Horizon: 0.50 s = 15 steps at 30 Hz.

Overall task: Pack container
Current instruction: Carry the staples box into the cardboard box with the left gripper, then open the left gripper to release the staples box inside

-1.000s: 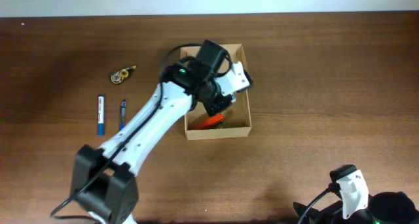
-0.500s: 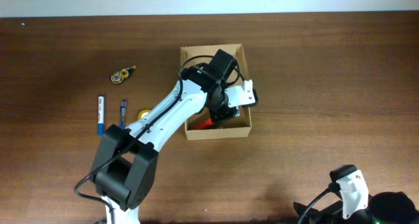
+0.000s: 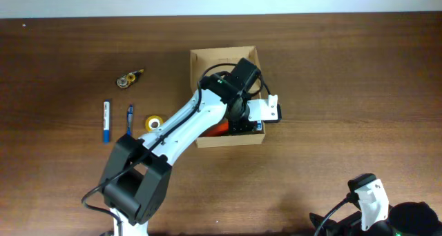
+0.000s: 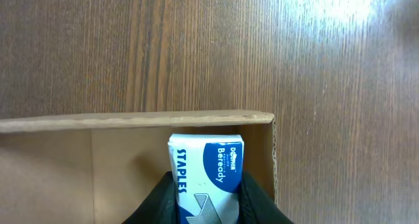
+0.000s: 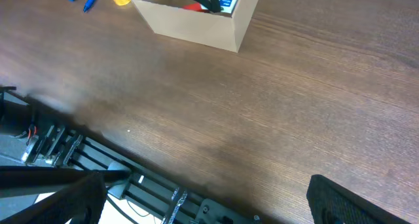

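The container (image 3: pixel 228 141) is an open tan cardboard box at mid table; it also shows in the left wrist view (image 4: pixel 131 119) and the right wrist view (image 5: pixel 190 24). My left gripper (image 3: pixel 246 123) reaches into its front right corner, shut on a blue and white box of staples (image 4: pixel 206 160). The staples box sits close against the container's wall and also shows in the overhead view (image 3: pixel 257 128). An orange object (image 3: pixel 219 128) lies inside the container, partly hidden by the arm. My right gripper (image 5: pixel 203 204) is open and empty at the table's front right edge (image 3: pixel 366 193).
Left of the container lie a yellow tape roll (image 3: pixel 153 122), two blue pens (image 3: pixel 106 120) (image 3: pixel 129 119), and a small yellow and grey object (image 3: pixel 128 79). Metal frame parts show below the table's front edge (image 5: pixel 78 158).
My left gripper has moved with the staples box toward the container's front right corner and lower into it. The yellow tape roll has come out from under the arm. The right arm is still.
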### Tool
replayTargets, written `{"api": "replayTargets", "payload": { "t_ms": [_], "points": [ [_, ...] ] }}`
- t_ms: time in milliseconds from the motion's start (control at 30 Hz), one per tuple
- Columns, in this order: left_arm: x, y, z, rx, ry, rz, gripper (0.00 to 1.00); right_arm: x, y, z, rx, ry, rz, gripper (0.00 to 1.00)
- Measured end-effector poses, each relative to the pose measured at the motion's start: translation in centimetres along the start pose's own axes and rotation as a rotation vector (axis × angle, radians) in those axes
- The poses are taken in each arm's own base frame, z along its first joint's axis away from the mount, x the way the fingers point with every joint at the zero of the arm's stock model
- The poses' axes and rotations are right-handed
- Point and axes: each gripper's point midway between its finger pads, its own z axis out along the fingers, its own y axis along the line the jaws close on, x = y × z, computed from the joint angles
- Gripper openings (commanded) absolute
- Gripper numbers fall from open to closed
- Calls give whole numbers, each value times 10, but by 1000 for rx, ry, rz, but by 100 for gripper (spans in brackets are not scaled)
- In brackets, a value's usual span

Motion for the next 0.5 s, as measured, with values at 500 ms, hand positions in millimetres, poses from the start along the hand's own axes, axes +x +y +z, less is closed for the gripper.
{"api": "replayTargets", "payload": {
  "t_ms": [500],
  "points": [
    [2, 2, 0, -13, 14, 7, 56, 0, 0, 0, 0, 0, 0, 99]
  ]
}}
